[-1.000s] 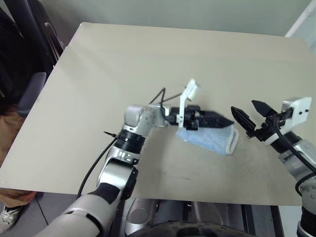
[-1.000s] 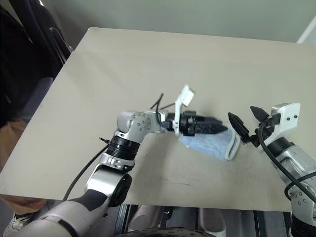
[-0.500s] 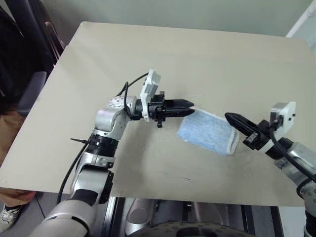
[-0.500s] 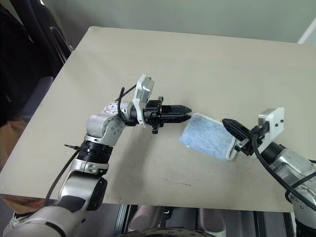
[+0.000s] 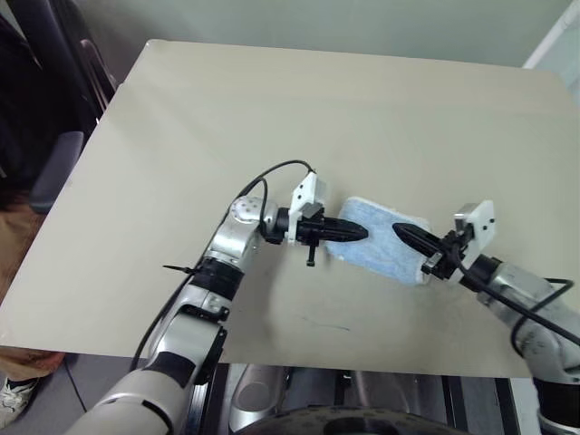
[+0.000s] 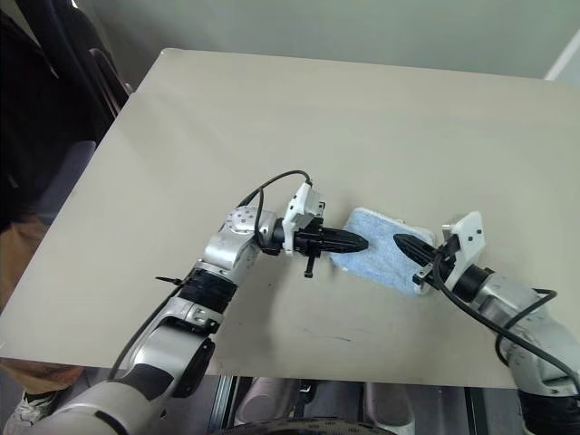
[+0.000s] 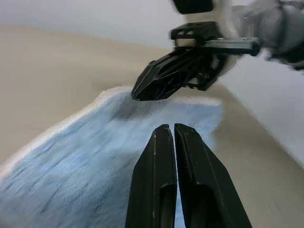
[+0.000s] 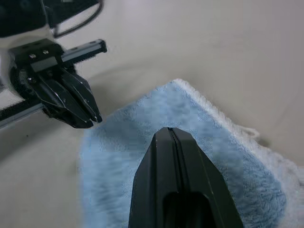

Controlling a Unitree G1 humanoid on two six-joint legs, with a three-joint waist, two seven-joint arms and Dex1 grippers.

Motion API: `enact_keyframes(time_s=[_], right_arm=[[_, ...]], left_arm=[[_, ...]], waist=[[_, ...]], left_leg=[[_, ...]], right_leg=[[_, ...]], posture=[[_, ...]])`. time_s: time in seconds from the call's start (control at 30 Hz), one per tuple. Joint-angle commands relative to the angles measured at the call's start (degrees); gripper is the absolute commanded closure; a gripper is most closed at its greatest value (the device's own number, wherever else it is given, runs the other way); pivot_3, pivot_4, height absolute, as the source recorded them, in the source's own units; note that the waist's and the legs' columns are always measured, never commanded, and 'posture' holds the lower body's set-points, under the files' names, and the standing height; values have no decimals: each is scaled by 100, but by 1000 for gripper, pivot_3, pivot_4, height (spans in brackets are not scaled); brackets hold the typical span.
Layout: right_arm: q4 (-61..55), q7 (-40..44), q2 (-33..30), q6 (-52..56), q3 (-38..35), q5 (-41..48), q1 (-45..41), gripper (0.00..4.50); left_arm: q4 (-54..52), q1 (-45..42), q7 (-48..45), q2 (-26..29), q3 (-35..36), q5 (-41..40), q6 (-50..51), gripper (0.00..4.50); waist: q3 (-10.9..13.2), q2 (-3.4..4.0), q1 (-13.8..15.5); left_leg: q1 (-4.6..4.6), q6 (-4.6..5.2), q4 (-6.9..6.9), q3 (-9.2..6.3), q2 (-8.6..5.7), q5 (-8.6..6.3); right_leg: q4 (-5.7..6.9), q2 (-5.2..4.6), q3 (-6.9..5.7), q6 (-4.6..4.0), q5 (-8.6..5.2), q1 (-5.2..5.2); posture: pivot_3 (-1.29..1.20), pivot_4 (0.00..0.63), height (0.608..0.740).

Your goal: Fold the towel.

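— Since a second ago, what moved?
— Both my tools dropped toward the towel [image 5: 385, 245] and closed. From the head, my left tool [image 5: 358, 233] sits over its left edge, my right tool [image 5: 403, 237] over its right end, on the tabletop [image 5: 272, 118].
— Left wrist?
— My fingers [image 7: 164, 180] pressed together above the towel, gripping nothing.
— Right wrist?
— My fingers [image 8: 173, 161] together too, over the towel, empty; my left tool points in opposite.

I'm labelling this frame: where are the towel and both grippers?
towel [image 5: 385, 245]: left eye view, blue middle.
left gripper [image 5: 361, 234]: left eye view, shut tips.
right gripper [image 5: 400, 232]: left eye view, shut tips.
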Motion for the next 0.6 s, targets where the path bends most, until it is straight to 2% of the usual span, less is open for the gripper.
enact_keyframes(time_s=[0.03,0.27,0.37,0.5,0.6], right_arm=[[642,373,216,-851,230,-541,82,4500],[1951,644,465,-1820,460,-1227,-19,4500],[2066,705,498,-1962,467,-1290,-38,4500],[2087,787,490,-1901,439,-1214,-106,4500],[1802,877,300,-1402,385,-1001,-161,4500]], left_arm=[[598,-117,70,-214,-80,279,-452,4271],[1584,-127,213,-297,-25,662,-1106,4271],[1701,-153,201,-327,8,704,-1215,4271],[1730,-163,225,-315,77,722,-1246,4271],[1564,-167,106,-318,220,552,-1183,4271]], waist=[[3,8,5],[-15,30,-38],[-16,30,-55],[-17,31,-61],[-17,32,-65]], left_leg=[[-2,11,4,1,-1,-7],[11,-6,38,4,-1,-75],[64,-11,36,4,0,-90],[103,-7,36,3,-1,-96],[102,-9,36,3,0,-96]], right_leg=[[-1,-1,0,2,4,0],[-3,0,-4,-4,18,17],[-4,1,-4,-40,0,70],[-6,3,-1,-56,-15,113],[-5,4,-1,-49,-19,113]], posture=[[0,150,733],[0,150,733],[0,150,733],[0,150,733],[0,150,733]])
